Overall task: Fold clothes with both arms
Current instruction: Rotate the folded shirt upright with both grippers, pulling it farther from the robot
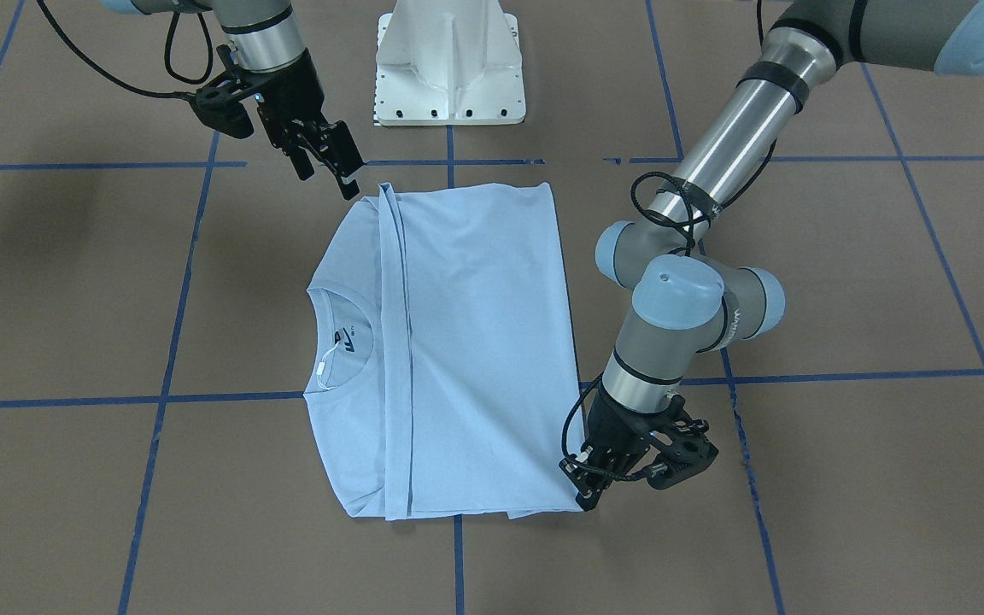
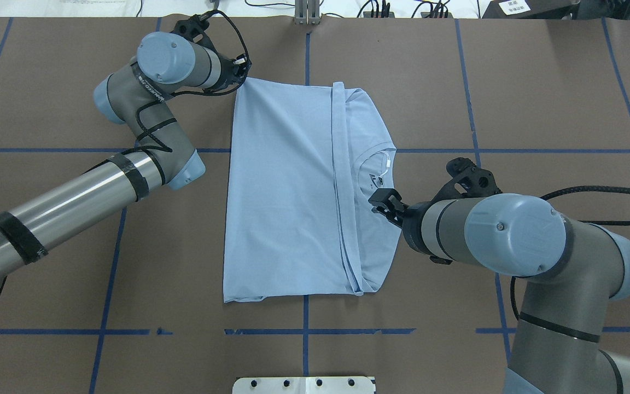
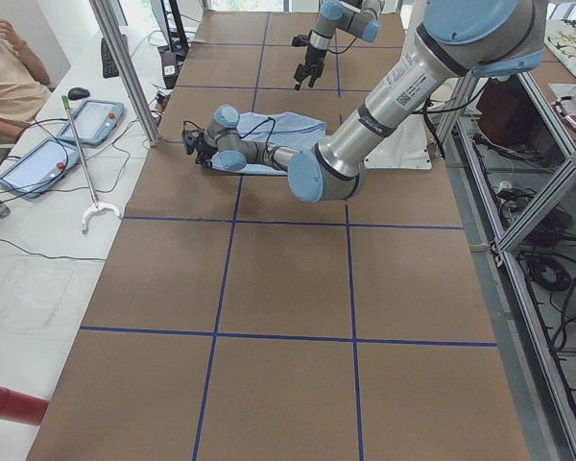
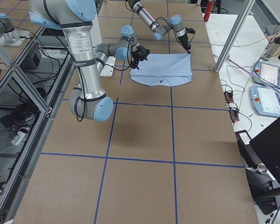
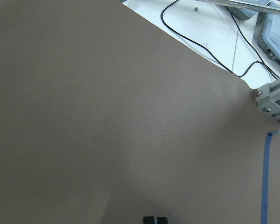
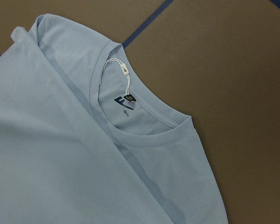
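The light blue T-shirt [image 1: 475,342] lies flat on the brown table, folded lengthwise, its collar [image 1: 347,342] with dark neck label and white tag [image 6: 123,67] showing. The chest print is hidden. It also shows in the overhead view [image 2: 287,191]. My left gripper [image 1: 586,495] is low at the shirt's far corner [image 2: 241,68]; its tips look shut, and I cannot see fabric between them. My right gripper [image 1: 334,166] hangs open and empty above the table by the shirt's near collar-side corner. Its wrist view looks down on the collar [image 6: 144,135].
The white pedestal base [image 1: 449,64] stands on the near side of the shirt. Blue tape lines [image 1: 202,398] cross the table. Past the far edge is a white bench with tablets [image 3: 96,120] and a seated person [image 3: 10,77].
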Robot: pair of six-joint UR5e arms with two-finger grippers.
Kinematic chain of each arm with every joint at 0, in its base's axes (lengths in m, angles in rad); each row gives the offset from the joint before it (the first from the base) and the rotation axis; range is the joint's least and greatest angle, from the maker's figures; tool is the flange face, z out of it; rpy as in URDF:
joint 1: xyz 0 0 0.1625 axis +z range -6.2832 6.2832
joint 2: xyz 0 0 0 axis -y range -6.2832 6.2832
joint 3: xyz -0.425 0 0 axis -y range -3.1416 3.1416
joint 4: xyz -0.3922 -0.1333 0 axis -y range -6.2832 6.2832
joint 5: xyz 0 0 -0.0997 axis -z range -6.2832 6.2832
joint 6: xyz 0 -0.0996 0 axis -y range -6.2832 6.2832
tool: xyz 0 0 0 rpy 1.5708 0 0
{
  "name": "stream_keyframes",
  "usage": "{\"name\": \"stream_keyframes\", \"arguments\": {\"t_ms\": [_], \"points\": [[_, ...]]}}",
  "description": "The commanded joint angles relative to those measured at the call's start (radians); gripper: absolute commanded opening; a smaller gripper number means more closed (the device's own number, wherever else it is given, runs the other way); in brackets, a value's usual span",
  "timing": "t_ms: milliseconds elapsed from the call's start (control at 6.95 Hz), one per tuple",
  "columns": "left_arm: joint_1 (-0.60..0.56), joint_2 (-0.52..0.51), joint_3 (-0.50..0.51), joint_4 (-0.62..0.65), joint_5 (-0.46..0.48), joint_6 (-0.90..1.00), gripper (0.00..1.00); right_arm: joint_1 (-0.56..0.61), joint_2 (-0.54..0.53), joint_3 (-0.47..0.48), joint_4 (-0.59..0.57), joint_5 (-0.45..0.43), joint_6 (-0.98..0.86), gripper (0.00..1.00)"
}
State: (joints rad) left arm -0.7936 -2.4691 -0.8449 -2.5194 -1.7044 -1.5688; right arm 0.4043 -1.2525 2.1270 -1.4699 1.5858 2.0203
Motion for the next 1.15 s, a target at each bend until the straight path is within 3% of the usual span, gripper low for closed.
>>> {"name": "stream_keyframes", "arguments": {"t_ms": [0, 144, 432, 576, 864, 1008], "points": [[-0.009, -0.001, 0.007, -0.007, 0.012, 0.059, 0.52, -0.002, 0.024, -0.039, -0.004, 0.0, -0.032, 1.0], [-0.009, 0.03, -0.078, -0.002, 0.005, 0.061, 0.58, -0.004, 0.059, -0.085, -0.007, 0.008, -0.064, 1.0], [-0.009, 0.157, -0.282, 0.016, -0.049, 0.058, 0.58, -0.016, 0.093, -0.125, -0.007, 0.013, -0.331, 0.99], [-0.009, 0.189, -0.342, 0.066, -0.064, 0.058, 0.58, -0.034, 0.113, -0.156, -0.007, 0.013, -0.432, 0.88], [-0.009, 0.222, -0.407, 0.076, -0.064, 0.056, 0.58, -0.094, 0.153, -0.228, -0.01, -0.003, -0.649, 0.43], [-0.009, 0.223, -0.407, 0.074, -0.064, 0.056, 0.58, -0.111, 0.151, -0.229, -0.03, -0.007, -0.757, 0.32]]}}
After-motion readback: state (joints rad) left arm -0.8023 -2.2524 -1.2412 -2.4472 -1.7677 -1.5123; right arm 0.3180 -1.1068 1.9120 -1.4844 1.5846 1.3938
